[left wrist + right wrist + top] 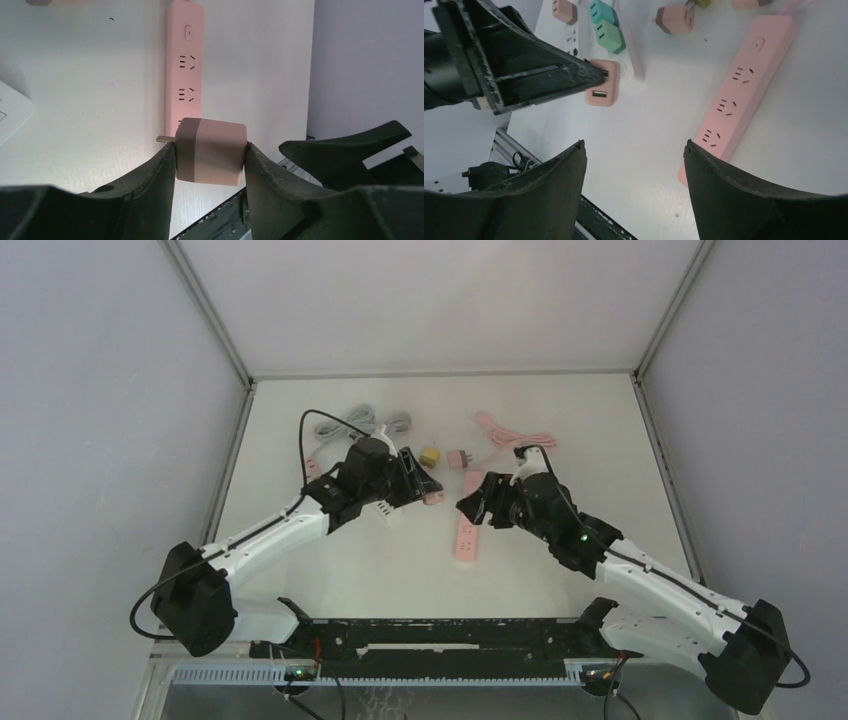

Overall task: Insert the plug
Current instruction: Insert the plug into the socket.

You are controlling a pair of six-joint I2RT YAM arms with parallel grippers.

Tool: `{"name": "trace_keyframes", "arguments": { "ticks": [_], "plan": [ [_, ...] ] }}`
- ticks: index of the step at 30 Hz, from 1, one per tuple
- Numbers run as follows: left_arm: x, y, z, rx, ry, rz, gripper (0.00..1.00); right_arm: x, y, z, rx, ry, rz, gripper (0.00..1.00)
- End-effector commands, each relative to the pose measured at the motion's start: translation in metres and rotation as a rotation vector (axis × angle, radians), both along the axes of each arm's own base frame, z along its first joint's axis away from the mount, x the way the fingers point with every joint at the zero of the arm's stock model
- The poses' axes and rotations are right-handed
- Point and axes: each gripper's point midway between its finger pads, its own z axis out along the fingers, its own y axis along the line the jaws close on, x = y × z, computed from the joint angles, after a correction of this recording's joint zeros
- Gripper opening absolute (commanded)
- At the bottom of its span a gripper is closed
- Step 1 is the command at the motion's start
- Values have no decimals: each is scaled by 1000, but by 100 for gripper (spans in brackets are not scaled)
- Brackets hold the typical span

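Pinching a pink cube-shaped plastic plug (220, 160) between its fingers, the left gripper (209, 150) hangs above the white table (80, 100), prongs pointing to 9 o'clock. A long pink plastic power strip (184, 60) lies at 12 o'clock beyond the plug. The right gripper (634, 147) gapes wide and empty, the strip at its 2 o'clock.

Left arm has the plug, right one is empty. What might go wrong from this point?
1. The plug is pinched only by its sides in the left gripper; it may twist when pressed in.
2. The power strip lies loose, not held by the open right gripper, so it may slide.
3. Both grippers hang close together and might bump.
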Motion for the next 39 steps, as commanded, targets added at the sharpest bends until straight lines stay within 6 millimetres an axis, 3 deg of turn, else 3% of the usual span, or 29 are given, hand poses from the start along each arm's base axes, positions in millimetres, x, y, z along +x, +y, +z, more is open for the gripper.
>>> {"name": "trace_keyframes", "arguments": {
  "ticks": [1,7,14,32,39],
  "plan": [
    [0,-11,26,-141,-14,39,26,16,9,34,7,-106,-65,79],
    [-5,-17,27,-187,9,48,25,21,32,42,-19,-146,-30,80],
    [-8,-22,29,-240,32,43,24,28,49,31,-76,-175,-17,78],
    [-18,-30,34,-304,60,11,24,47,65,26,-144,-264,-39,59],
    [-22,-33,28,-321,97,5,24,46,71,33,-153,-317,-27,58]
  ]
}}
